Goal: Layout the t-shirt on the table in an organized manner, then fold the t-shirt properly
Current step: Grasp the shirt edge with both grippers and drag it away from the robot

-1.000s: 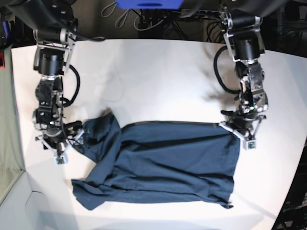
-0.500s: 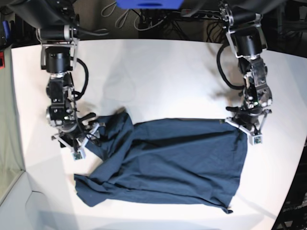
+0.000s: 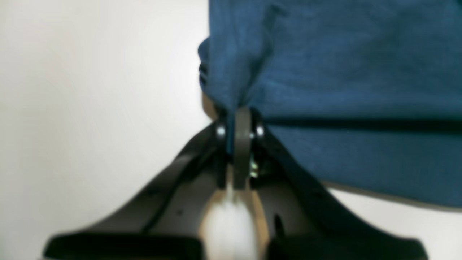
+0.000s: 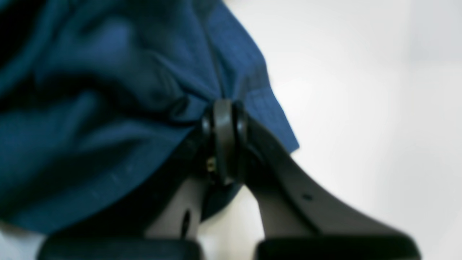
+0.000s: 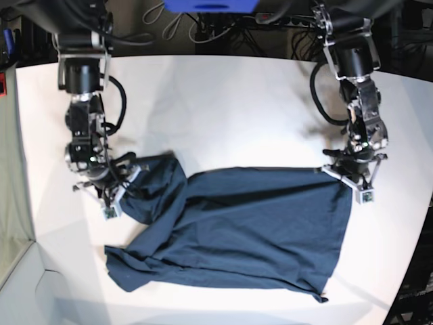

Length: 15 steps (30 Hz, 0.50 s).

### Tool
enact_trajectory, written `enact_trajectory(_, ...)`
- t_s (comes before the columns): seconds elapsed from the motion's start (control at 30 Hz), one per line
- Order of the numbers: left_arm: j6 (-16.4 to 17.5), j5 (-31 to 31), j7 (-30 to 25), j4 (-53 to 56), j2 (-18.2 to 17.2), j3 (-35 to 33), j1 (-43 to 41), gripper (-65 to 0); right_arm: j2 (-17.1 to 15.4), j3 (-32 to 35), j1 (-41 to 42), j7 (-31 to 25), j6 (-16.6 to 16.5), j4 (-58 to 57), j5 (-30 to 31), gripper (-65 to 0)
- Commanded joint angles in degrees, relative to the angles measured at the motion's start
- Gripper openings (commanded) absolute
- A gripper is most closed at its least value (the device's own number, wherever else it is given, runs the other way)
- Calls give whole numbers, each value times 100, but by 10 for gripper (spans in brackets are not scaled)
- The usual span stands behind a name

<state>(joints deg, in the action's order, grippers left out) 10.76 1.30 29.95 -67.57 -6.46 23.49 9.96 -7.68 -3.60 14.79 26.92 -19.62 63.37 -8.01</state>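
The dark navy t-shirt (image 5: pixel 243 230) lies spread across the near half of the white table (image 5: pixel 223 108), its left part bunched and folded over. My left gripper (image 5: pixel 344 177) is shut on the shirt's far right corner. In the left wrist view its closed fingertips (image 3: pixel 240 112) pinch the blue cloth (image 3: pixel 343 65), which is pulled into a pleat. My right gripper (image 5: pixel 127 181) is shut on the bunched far left part of the shirt. In the right wrist view its closed fingertips (image 4: pixel 223 108) clamp the wrinkled cloth (image 4: pixel 90 108) near an edge.
A grey-green panel (image 5: pixel 10 203) runs along the table's left side. Cables (image 5: pixel 203 27) and a blue object (image 5: pixel 210 5) sit behind the far edge. Bare white tabletop (image 3: pixel 90 90) shows beside the cloth in both wrist views.
Both arms have shifted to the right in the base view, and the shirt has slid right with them. The right gripper has closed on the bunched left part of the shirt.
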Motion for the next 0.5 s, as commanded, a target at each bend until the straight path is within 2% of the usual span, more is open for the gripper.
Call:
enact_trajectory(0.0,9,33,-143,-333,-35,12,-7,-647,-54,-5,-191,407,6,419,-82,-650)
enact_trajectory(0.03,9,33,-143,-597,-27,12,-130,-647,-62,21,-367,636,-47,893,-82,-650)
enact_trajectory(0.13,0,33,-143,-1423,35,-41,-569,-647,-54,21,-709,1559,-601,2238,-82,-650)
enact_trajectory(0.2,0,-3,-134,-1898,88,3,-798,-647,-62,21,-824,2174,-838,3012,-82,-650)
enact_trajectory(0.37,0,-11,-134,-2926,52,12,-1483,-647,-247,39,-1290,3467,-1181,4682,-82,-650)
enact_trajectory(0.47,0,-11,-134,-3340,52,21,-1756,-647,-405,258,-1518,4275,-1252,5043,-82,-650)
